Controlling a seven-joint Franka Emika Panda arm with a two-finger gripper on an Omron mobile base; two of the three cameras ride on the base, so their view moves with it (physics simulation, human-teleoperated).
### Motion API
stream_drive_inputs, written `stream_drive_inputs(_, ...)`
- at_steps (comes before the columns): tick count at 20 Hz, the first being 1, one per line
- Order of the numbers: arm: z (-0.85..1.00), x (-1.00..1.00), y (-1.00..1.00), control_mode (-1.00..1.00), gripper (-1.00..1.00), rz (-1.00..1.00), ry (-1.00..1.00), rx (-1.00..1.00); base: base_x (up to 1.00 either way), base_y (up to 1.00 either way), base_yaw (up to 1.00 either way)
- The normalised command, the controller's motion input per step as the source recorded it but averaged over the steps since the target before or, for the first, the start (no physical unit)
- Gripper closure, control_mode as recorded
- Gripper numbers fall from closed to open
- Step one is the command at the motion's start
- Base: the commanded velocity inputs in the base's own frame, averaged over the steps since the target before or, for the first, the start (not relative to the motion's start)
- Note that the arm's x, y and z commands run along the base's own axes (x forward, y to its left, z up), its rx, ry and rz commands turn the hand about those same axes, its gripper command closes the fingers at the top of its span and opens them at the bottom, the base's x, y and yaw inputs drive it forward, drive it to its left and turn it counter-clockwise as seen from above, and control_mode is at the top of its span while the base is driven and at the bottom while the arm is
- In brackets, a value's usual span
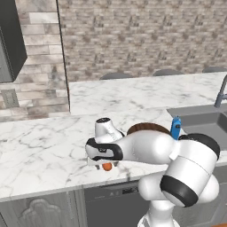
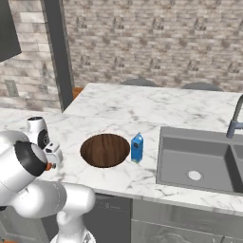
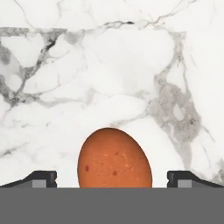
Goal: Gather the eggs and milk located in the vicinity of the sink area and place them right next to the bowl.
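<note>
The counter [image 2: 142, 107] looks like polished white marble with grey veins. The bowl [image 2: 105, 150] shows dark wood grain, matt. The egg [image 3: 114, 159] is smooth orange-brown with faint darker speckles. The sink [image 2: 199, 163] is matt grey, metal-like. The far wall [image 2: 152, 40] is rough brick.

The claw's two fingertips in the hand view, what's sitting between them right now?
An orange-brown oval egg sits between the open claw's fingertips, on the white marble counter, with gaps either side.
</note>
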Motion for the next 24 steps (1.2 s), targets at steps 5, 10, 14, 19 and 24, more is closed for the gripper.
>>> stream_drive_inputs(5,-0.04,0.00,0.00,-1.00,-1.00,0.00,0.00,0.00,0.00,0.00,0.00)
stream_drive_inputs(10,0.00,0.00,0.00,-1.00,1.00,0.00,0.00,0.00,0.00,0.00,0.00)
stream_drive_inputs(14,-0.01,0.00,0.00,-1.00,1.00,0.00,0.00,0.00,0.00,0.00,0.00)
stream_drive_inputs(19,0.00,0.11,-0.21,-1.00,1.00,-0.27,0.00,-0.01,0.00,0.00,0.00)
stream_drive_inputs(24,0.01,0.22,-0.33,-1.00,1.00,-0.49,0.00,-0.02,0.00,0.00,0.00)
